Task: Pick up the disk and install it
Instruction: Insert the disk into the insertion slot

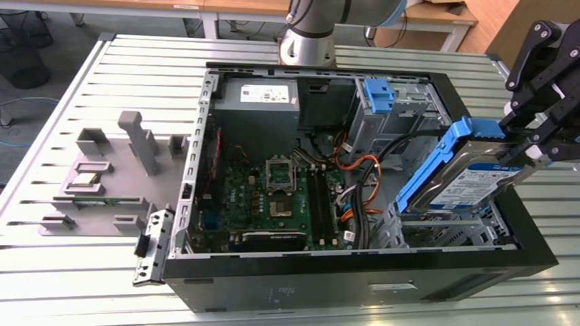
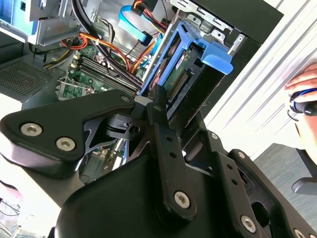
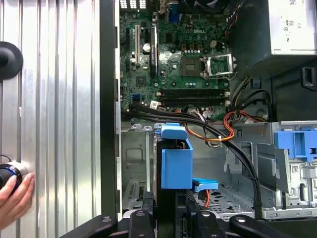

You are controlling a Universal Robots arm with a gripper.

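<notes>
I see the big black computer case [image 1: 363, 268] lying open on the tabletop [image 1: 91, 272]. Inside it are the green board [image 1: 272, 197], the grey power box [image 1: 258, 102] at the far wall, and a blue bracket [image 1: 379, 95] on the metal cage beside that box. The hand [image 1: 530, 146] is closed tight on the disk [image 1: 471, 180]. It holds the disk tilted over the case at the exterior view's right, with the low end just above the metal drive cage [image 1: 444, 227]. I cannot tell if they touch. Black cables [image 1: 399, 146] and orange wires [image 1: 354, 166] run close beside the disk. Grey holders [image 1: 136, 142] stand on the tabletop at the exterior view's left, well apart from the hand. In the first wrist view, a person's fingers [image 3: 17, 196] rest on the tabletop outside the case.
</notes>
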